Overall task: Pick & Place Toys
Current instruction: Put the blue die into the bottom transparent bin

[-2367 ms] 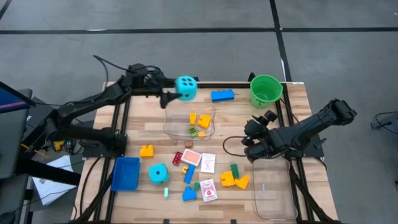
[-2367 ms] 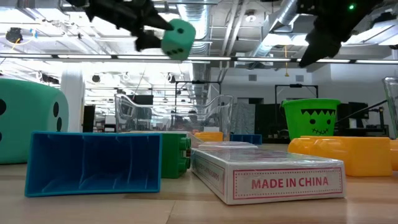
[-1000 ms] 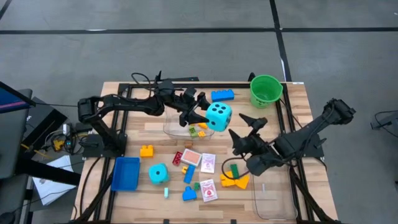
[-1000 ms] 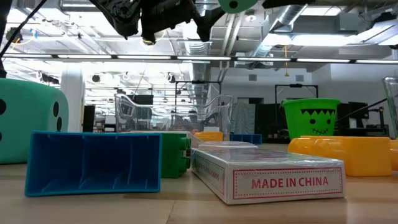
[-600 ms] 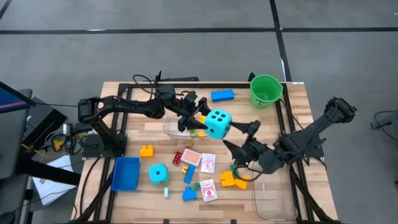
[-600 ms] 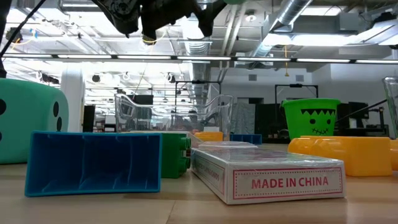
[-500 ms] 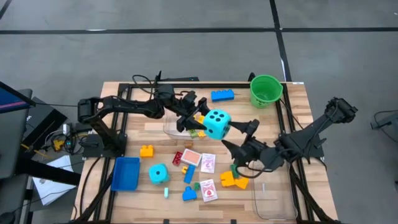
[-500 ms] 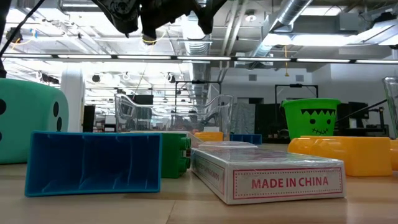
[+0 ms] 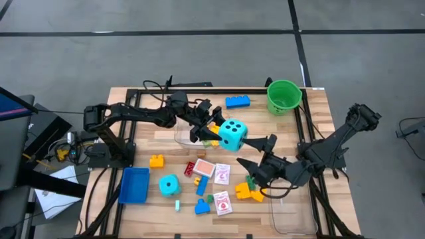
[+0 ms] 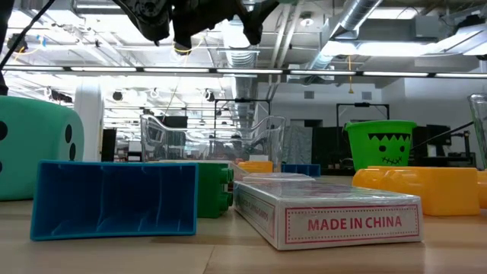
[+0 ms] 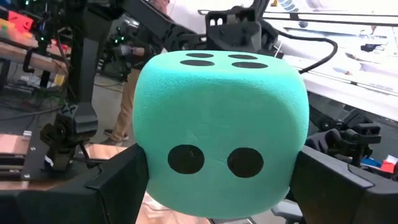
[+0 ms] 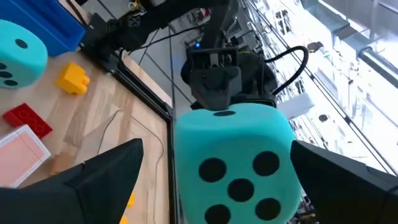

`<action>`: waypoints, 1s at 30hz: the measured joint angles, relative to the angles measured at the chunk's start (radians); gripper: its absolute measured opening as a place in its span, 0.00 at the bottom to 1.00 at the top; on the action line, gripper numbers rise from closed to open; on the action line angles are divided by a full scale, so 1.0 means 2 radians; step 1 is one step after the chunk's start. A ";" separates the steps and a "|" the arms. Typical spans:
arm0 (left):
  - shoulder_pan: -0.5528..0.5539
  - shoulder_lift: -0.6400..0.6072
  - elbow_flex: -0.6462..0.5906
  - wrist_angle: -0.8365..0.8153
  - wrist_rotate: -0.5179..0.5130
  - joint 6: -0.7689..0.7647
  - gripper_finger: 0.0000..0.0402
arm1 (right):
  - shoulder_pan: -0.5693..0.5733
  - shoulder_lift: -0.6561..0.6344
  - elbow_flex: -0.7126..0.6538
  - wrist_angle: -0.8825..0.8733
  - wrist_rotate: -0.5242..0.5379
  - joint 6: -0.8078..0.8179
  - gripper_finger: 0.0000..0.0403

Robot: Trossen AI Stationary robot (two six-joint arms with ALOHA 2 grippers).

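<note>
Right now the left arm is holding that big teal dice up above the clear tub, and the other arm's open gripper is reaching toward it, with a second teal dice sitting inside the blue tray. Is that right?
Not quite. The second teal dice is not inside the blue tray; it sits on the table beside it, as the high view shows. The rest holds: the left gripper holds the big teal dice above the clear tub, and the open right gripper reaches toward it.

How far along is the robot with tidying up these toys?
A few bricks already lie in the clear tub. The left gripper holds a teal die in the air, and the open right gripper faces it, perhaps for a handover. Still loose on the table: the second die, picture cards and several more bricks.
</note>
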 joint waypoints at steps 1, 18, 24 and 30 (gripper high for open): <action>-0.002 0.000 0.000 0.000 0.000 0.000 0.81 | 0.000 0.000 0.000 0.000 0.001 -0.001 0.99; -0.015 -0.001 0.000 -0.003 0.003 0.011 0.81 | -0.018 0.000 0.000 0.011 -0.002 -0.028 0.99; -0.015 -0.001 0.000 -0.003 0.003 0.012 0.81 | -0.030 0.000 0.000 0.010 -0.007 -0.028 0.99; -0.015 -0.001 0.000 -0.003 0.005 0.013 0.81 | -0.040 0.000 0.000 0.009 -0.030 -0.034 0.99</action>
